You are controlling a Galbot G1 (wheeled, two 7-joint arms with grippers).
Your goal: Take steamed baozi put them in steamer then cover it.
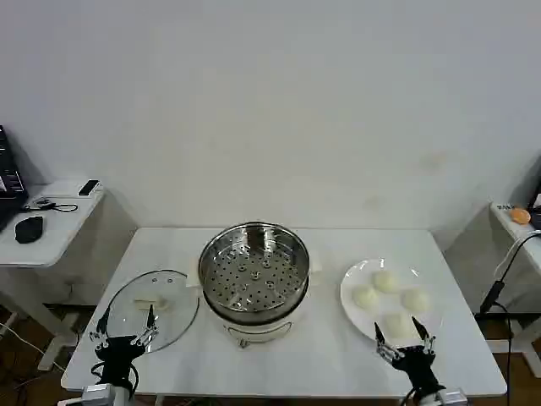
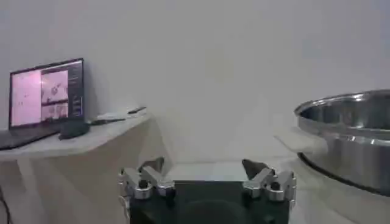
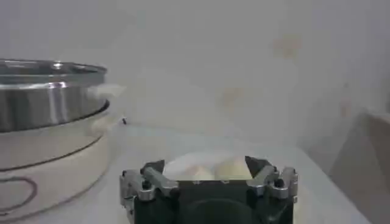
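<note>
Both grippers, left point(image 1: 125, 331) and right point(image 1: 404, 340), waited released; the right should descend squarely over the nearest baozi point(image 1: 394, 322).

Steamer point(image 2: 350, 140) cut off by frame edge; baozi point(image 3: 210, 167) partly hidden behind right claw point(image 3: 207, 167).

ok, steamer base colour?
White, under the shiny steel steamer; clearest in the head view.
</note>
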